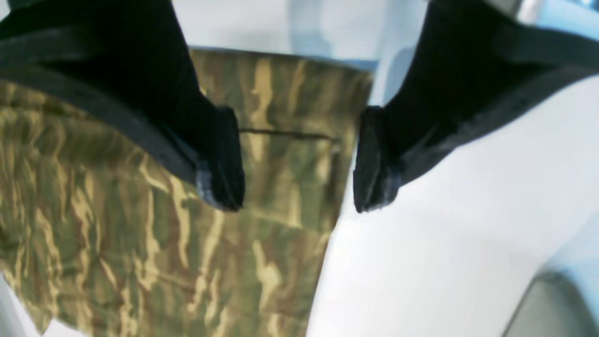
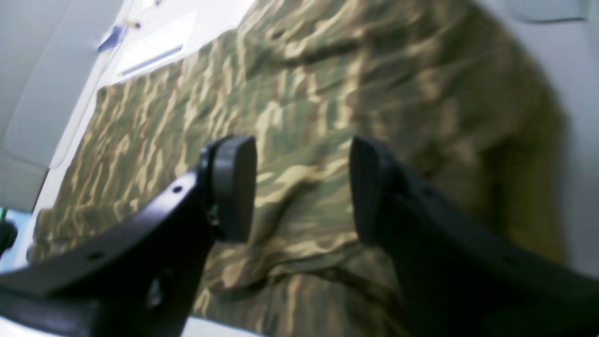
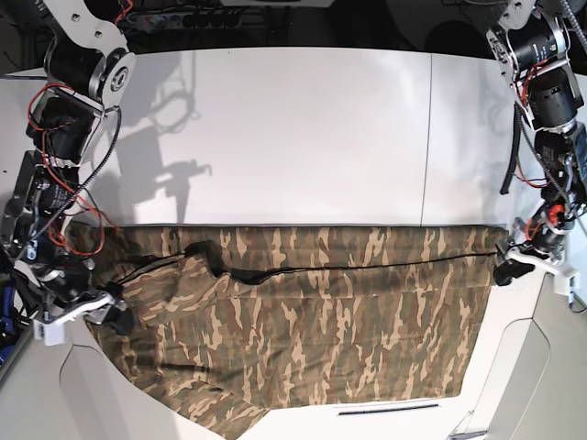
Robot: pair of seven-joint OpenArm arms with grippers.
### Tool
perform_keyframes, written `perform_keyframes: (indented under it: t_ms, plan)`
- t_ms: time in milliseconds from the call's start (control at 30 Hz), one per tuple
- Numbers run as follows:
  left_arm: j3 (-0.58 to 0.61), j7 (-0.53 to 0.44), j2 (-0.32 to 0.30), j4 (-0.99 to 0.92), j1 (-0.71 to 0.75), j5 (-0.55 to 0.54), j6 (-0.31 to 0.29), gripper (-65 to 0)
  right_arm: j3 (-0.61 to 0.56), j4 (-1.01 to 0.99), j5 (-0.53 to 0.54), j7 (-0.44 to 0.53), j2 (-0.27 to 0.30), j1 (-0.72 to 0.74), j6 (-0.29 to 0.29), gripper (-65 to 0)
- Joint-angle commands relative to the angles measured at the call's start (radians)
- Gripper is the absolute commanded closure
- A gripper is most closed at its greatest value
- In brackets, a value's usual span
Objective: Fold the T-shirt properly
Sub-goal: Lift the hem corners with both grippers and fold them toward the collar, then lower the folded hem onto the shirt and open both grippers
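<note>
The camouflage T-shirt (image 3: 321, 321) lies spread across the front half of the white table (image 3: 303, 137), with a fold line running along its upper part. My left gripper (image 3: 504, 264) is open at the shirt's right edge. In the left wrist view the left gripper (image 1: 299, 187) straddles the cloth's edge (image 1: 281, 154) with nothing between the fingertips (image 1: 224, 164). My right gripper (image 3: 115, 319) is open over the bunched left side. In the right wrist view the right gripper (image 2: 302, 192) hovers well above wrinkled cloth (image 2: 304, 117). The collar is not visible.
The table's front edge cuts under the shirt's lower hem. A dark slot (image 3: 385, 409) sits near the front edge. Grey rounded panels flank the front corners (image 3: 527, 376). The front edge and the dark slot show beyond the shirt in the right wrist view.
</note>
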Motion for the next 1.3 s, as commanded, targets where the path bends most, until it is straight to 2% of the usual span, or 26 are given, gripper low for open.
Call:
perform_keyframes:
  t_ms: [0, 100, 233, 433, 500, 567, 667, 767, 1033, 1133, 1267]
  plan:
    - [-0.023, 0.003, -0.019, 0.015, -0.024, -0.04, -0.005, -40.6, 0.021, 0.029, 0.027, 0.009, 0.016, 0.029, 0.005, -31.7]
    - [-0.063, 0.049, -0.019, 0.015, -0.019, -0.083, -0.008, -40.6, 0.087, 0.032, 0.034, 0.0, 0.036, 0.029, 0.002, -31.7]
    - [-0.068, 0.049, -0.018, 0.015, 0.014, -0.103, -0.008, -40.6, 0.162, 0.031, 0.056, 0.0, 0.065, -0.007, 0.002, -31.7]
    - [-0.068, 0.013, -0.011, 0.015, 0.075, -0.102, -0.007, -40.6, 0.193, 0.03, 0.066, 0.047, 0.095, -0.124, -0.023, -31.7]
    - [-0.068, 0.011, -0.003, 0.015, 0.082, -0.102, -0.003, -40.6, 0.193, 0.029, 0.071, 0.074, 0.095, -0.164, -0.023, -31.7]
    - [-0.068, 0.008, 0.007, 0.015, 0.09, -0.098, 0.026, -40.6, 0.193, 0.024, 0.076, 0.087, 0.094, -0.195, -0.023, -32.4]
    - [-0.068, -0.026, 0.024, 0.015, 0.114, -0.068, 0.045, -40.6, 0.191, 0.016, 0.104, 0.094, 0.09, -0.235, -0.003, -44.2]
    - [-0.068, -0.042, 0.045, 0.015, 0.129, -0.056, 0.045, -40.6, 0.191, -0.006, 0.104, 0.104, 0.087, -0.245, -0.005, -44.3]
    - [-0.057, -0.046, 0.107, 0.015, 0.128, -0.05, 0.045, -40.6, 0.143, -0.126, 0.104, 0.202, 0.087, -0.244, -0.004, -44.1]
    - [-0.024, -0.053, 0.125, 0.015, 0.128, -0.05, 0.045, -40.6, 0.101, -0.152, 0.104, 0.245, 0.086, -0.243, -0.004, -44.1]
    - [0.04, -0.091, 0.137, 0.015, 0.125, -0.024, 0.045, -40.5, 0.047, -0.152, 0.104, 0.251, 0.085, -0.232, -0.004, -44.1]
